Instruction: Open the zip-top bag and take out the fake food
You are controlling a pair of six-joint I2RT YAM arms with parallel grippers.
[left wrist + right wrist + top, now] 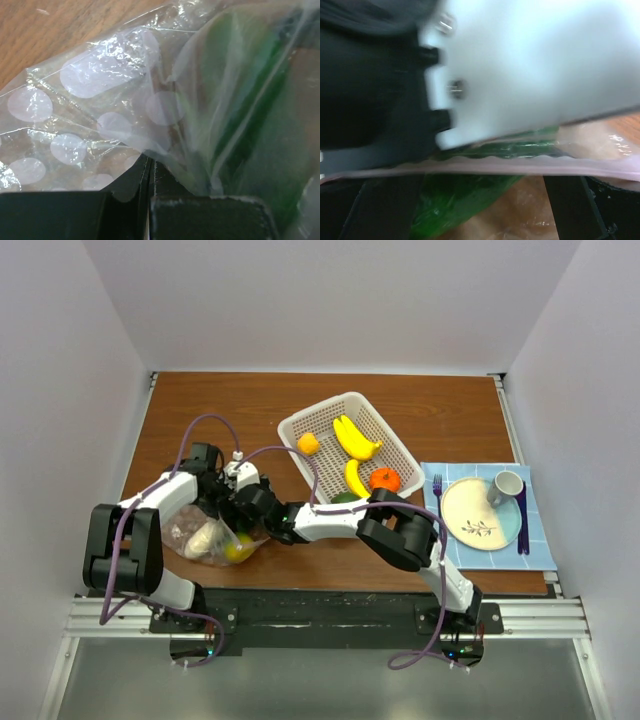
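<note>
Top external view puts the job well along: yellow bananas, orange pieces and a green one of the small plastic fake food (355, 440) already lie in the white perforated plastic basket (292, 430) beyond my right forearm. Whitish, yellow and green pieces sit inside the clear, crinkly zip-top bag (205, 540) under both my hands and have yet to come out. My left gripper (150, 175) is all but closed, pinching a fold of the bag's film. My right gripper (465, 192) stands wide, with a bagged green piece between its fingers. Whether they touch it I cannot tell.
</note>
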